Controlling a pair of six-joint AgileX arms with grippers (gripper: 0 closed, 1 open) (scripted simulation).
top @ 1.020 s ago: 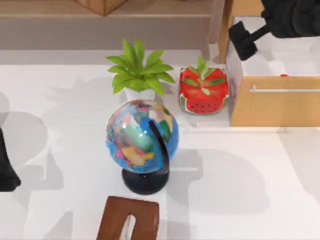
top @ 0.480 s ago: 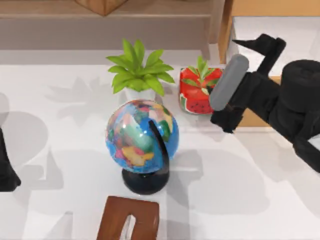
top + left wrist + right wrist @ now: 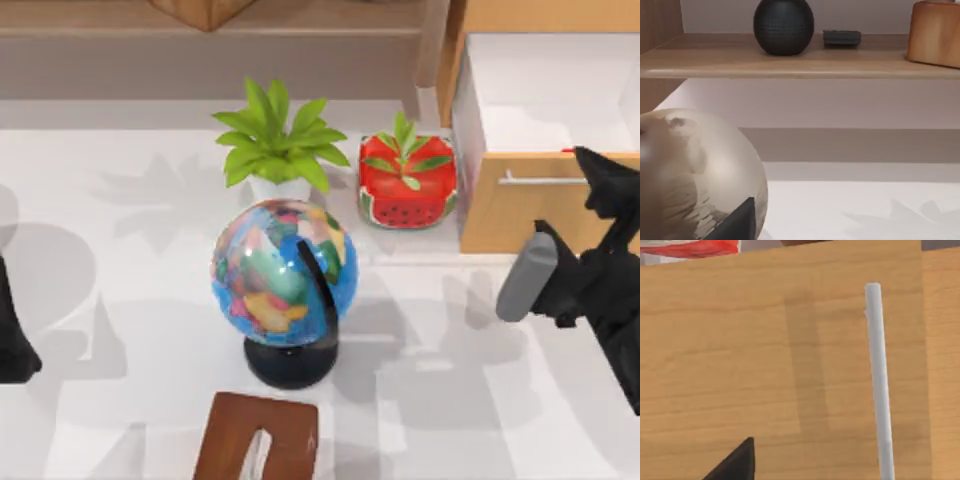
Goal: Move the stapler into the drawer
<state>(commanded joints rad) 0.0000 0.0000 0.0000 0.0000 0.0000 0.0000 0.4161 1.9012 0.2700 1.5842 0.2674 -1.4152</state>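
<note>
- Parked at the table's left edge, far from the work: left arm (image 3: 12, 335).
- At the table's right side, just in front of the drawer's panel: right gripper (image 3: 598, 185). Not possible to tell how wide it stands; nothing seen in it.
- Beyond it: drawer (image 3: 520, 215), pulled open, handle (image 3: 535, 180) running left to right.
- Just behind the front panel, apparently inside already: small red speck, probably the stapler (image 3: 568, 150). Long axis not readable.
- Much nearer to it: right gripper.

Right arm covers part of the drawer (image 3: 520, 205) front.
</note>
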